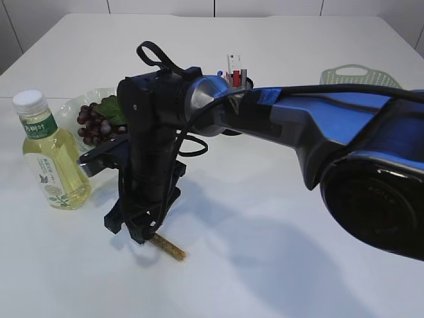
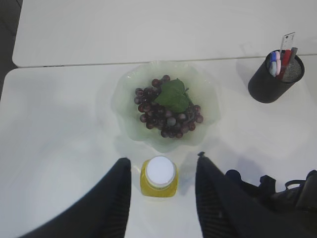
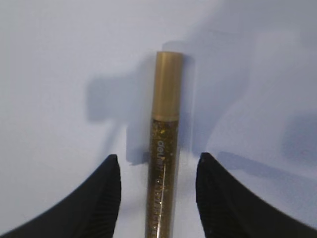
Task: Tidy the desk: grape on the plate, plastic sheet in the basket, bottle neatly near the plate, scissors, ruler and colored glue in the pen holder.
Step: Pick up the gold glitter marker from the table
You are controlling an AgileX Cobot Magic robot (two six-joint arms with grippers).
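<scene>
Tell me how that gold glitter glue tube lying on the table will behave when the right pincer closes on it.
The glue tube looks like a slim, round stick lying flat, so it may roll sideways if one finger touches first. Its smooth, shiny barrel could be slippery. It seems rigid and probably light, so it should lift without bending once the right pincer, open around it, closes squarely.

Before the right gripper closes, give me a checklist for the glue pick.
1. Right gripper open: ok, jaws apart.
2. Glue between the fingers: ok, it lies flat on the table, a gap on each side.
3. Glue lined up with the gripper: ok, its length runs straight between the fingers.
4. Fingers low enough to grip: cannot tell; the exterior view shows the tips close to the table.
5. Pen holder has room: cannot tell; ruler and pens already stand inside.
6. Left gripper out of the way: ok, open above the bottle by the plate.
</scene>
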